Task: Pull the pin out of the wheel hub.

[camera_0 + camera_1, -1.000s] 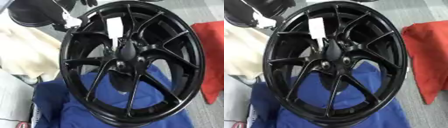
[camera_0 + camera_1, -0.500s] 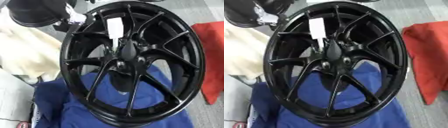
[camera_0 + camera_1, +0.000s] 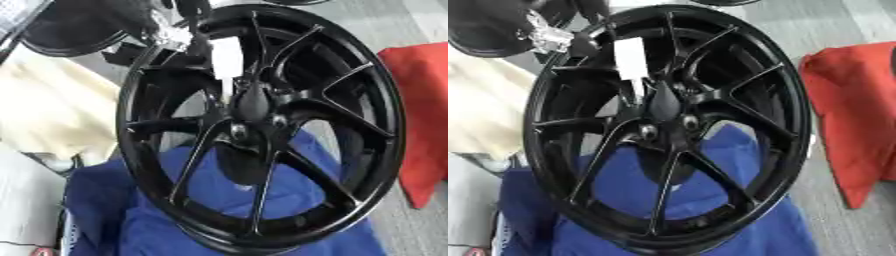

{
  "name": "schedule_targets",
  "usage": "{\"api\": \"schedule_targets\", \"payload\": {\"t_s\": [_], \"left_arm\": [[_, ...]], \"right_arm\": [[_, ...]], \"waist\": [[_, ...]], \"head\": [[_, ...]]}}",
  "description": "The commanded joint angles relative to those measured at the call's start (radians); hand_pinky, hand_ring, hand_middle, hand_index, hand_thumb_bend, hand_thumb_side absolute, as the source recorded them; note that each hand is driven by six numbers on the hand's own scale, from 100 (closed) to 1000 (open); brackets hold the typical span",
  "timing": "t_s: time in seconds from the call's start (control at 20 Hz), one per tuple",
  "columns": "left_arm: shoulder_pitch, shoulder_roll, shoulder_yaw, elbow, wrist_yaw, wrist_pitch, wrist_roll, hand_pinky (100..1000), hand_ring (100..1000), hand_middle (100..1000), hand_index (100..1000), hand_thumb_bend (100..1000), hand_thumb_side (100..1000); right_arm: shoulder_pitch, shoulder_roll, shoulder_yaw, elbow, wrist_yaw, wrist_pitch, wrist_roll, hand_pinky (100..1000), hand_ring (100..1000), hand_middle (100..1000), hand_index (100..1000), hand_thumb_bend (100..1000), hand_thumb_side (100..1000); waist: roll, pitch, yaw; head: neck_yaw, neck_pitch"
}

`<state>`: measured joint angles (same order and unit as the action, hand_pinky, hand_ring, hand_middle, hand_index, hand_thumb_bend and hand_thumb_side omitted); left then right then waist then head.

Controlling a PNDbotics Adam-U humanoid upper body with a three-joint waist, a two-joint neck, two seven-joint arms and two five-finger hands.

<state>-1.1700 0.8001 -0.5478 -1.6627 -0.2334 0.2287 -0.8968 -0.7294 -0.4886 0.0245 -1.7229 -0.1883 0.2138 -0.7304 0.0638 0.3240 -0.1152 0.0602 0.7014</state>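
At the upper left rim of the black wheel point(image 3: 262, 125), the robot hand point(image 3: 557, 37) shows only as black and silver parts; I cannot tell its grip. The pin itself isn't clear, probably among the hub's point(image 3: 662, 117) bolt holes just below the white tag point(image 3: 630, 57). Best to pull straight along the hole, steadying the wheel.

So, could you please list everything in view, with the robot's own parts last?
wheel: one, black, flat at centre, resting on the blue cloth
label: one, white, on the wheel's upper spokes
blue cloth: one, under and behind the wheel, bottom
red cloth: one, on the grey floor, right
cream cloth: one, left
second wheel: one, black, top left, partly cut off
robot arm: black and silver, top left at the wheel's rim; fingers not discernible
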Motion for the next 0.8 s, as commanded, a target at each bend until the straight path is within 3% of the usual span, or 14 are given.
{"api": "schedule_targets", "payload": {"t_s": [0.05,0.8], "left_arm": [[-0.026,0.002,0.003,0.015,-0.025,0.004,-0.010,910,873,770,905,461,781],[-0.040,-0.039,-0.004,0.083,-0.128,-0.001,-0.006,927,902,803,922,495,725]], "right_arm": [[-0.015,-0.015,-0.005,-0.013,-0.004,-0.006,-0.003,545,611,547,615,114,611],[-0.019,-0.014,0.000,-0.013,-0.017,-0.015,-0.009,542,611,547,613,121,614]], "waist": [[-0.001,-0.031,-0.001],[0.010,-0.009,-0.010]], "head": [[0.005,-0.009],[0.015,-0.008]]}}
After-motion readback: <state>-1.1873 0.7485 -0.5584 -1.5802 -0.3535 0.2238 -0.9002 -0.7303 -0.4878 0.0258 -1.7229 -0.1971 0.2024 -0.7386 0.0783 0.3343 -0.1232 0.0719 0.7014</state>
